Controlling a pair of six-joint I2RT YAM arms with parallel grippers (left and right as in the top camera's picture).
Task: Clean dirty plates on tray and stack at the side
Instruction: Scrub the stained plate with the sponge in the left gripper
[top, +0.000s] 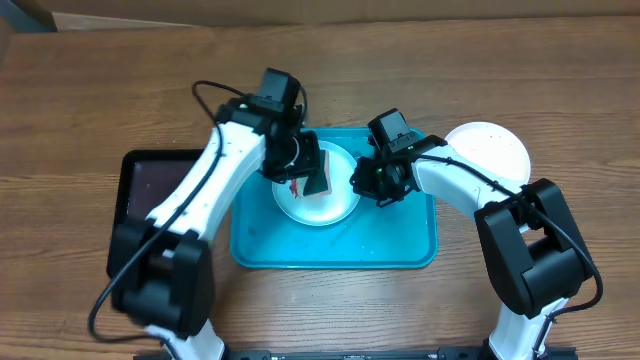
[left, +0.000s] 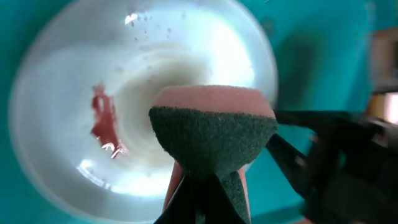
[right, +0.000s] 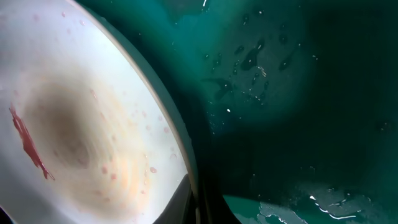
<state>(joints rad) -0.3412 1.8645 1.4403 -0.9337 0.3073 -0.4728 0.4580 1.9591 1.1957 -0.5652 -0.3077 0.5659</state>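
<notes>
One dirty plate (top: 330, 205), white with a pale rim, lies on the turquoise tray (top: 400, 240). It carries a red smear (left: 102, 121), also seen in the right wrist view (right: 28, 143). My left gripper (top: 310, 172) is shut on a sponge (left: 211, 134) with a green scouring face and pink body, held just over the plate's middle (left: 62, 74). My right gripper (top: 362, 180) is shut on the plate's right rim (right: 180, 149), its fingers (right: 199, 205) clamping the edge. A clean white plate (top: 487, 150) sits on the table right of the tray.
A smaller black tray (top: 150, 185) lies left of the turquoise tray, under the left arm. The tray floor (right: 280, 93) is wet with droplets. The two arms are close together over the tray.
</notes>
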